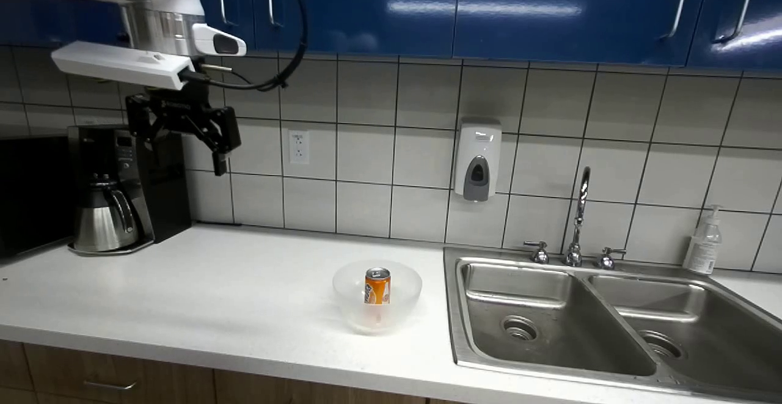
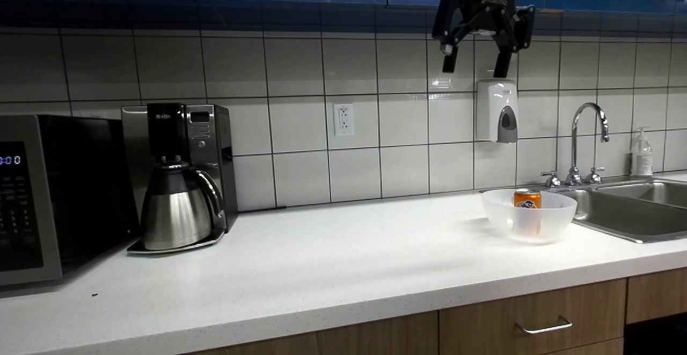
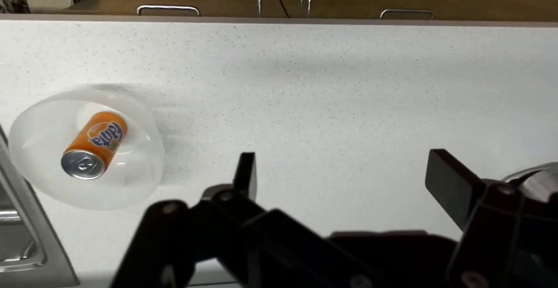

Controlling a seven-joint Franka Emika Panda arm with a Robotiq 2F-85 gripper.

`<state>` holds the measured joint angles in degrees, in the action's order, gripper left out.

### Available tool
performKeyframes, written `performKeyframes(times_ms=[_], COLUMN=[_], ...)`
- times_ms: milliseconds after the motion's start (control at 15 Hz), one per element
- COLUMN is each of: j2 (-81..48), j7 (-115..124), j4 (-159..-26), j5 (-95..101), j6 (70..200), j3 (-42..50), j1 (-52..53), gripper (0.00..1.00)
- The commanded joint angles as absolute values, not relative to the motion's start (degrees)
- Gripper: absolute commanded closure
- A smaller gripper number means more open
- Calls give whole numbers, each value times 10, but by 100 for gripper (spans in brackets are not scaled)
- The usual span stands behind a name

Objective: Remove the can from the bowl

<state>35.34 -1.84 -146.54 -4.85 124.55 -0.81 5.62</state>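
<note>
The claw [image 2: 476, 65] hangs high over the white bench [image 3: 327, 118], spread wide, its fingers [image 2: 503, 66] pointing down and standing well apart; in the wrist view the bare top of the bench shows between them. Down and off to one side of the claw, well apart from it, sits the whitish bowl [image 3: 139, 183]. The orange can [image 3: 96, 142] is inside the bowl, upright, its silvery top facing up; in both exterior views its lower part shows only dimly through the bowl's wall. To the opposite side of the claw, also lower down, the coffee maker [image 2: 201, 135] holds a steel pot [image 2: 177, 215], with the microwave [image 2: 67, 199] farther out the same way. Past the bowl from the claw come the sink [image 1: 460, 318], then its tap [image 2: 574, 148] and a pump bottle [image 1: 705, 248].
</note>
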Motion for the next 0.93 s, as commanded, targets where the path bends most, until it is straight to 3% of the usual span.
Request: performKeyframes(times_ms=[0, 867], j2=[360, 226], j7=[-44, -77], j4=[-1500, -1531], j5=[-21, 10], j6=[1288, 1539], j3=[11, 115], j1=[26, -64], gripper=[0, 0])
